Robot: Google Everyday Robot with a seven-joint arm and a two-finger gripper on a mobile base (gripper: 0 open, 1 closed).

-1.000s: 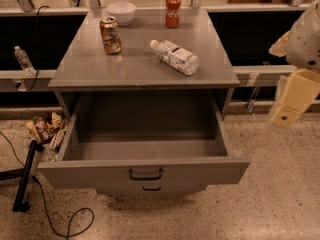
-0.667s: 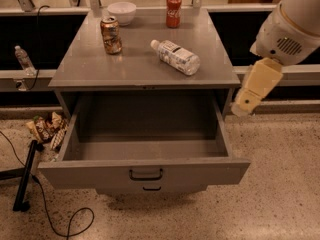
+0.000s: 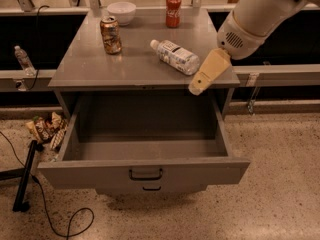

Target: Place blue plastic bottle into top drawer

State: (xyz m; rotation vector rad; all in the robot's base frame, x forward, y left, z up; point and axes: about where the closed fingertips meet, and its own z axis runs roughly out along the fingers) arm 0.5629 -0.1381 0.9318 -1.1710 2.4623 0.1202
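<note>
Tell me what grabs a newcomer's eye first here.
The big white arm reaching in from the upper right, its gripper hanging over the right front corner of the desk. Next, the wide top drawer, pulled out and empty. Then the blue plastic bottle, lying on its side on the desk beside the gripper.

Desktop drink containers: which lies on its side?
The blue plastic bottle, beside the gripper at the desk's front corner; the brown can and red can stand upright.
</note>
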